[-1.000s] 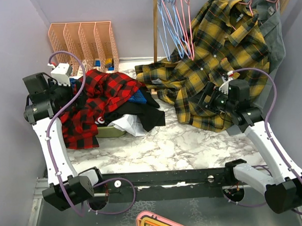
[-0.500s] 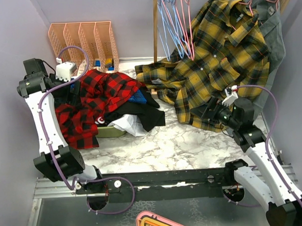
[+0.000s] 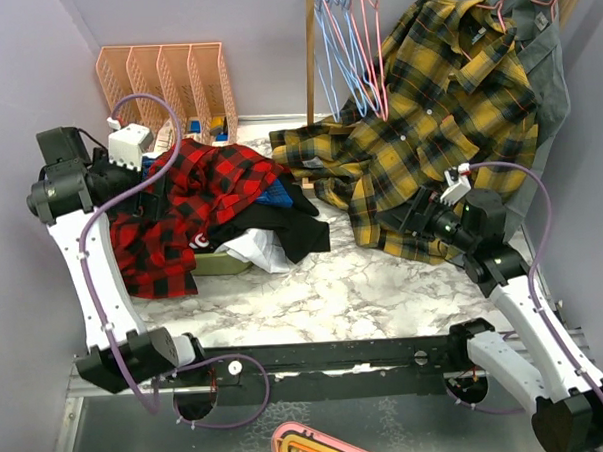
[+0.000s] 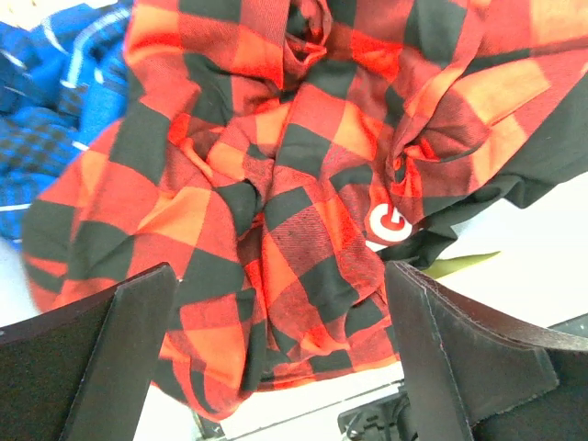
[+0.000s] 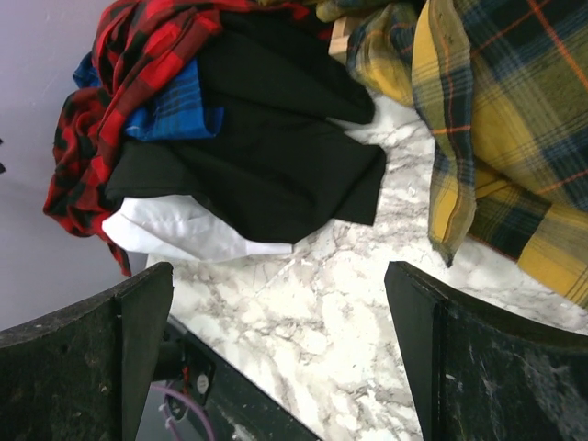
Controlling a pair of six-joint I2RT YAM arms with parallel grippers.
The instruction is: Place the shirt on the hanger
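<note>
Left pincer (image 4: 280, 271): jaws spread wide, nothing gripped, held close over the crumpled red-and-black buffalo-plaid shirt (image 4: 276, 175). The shirt is heaped at the left of the marble-pattern desk (image 5: 303, 312). Right pincer (image 5: 277, 268): equally wide, empty, over the edge of the yellow-and-black plaid shirt. The thin pink-red wire hanger (image 3: 377, 68) is seen on the rear rack, well apart. Step judged: shirt pickup, not yet done. Next: a collar or shoulder edge must be found and pinched.
</note>
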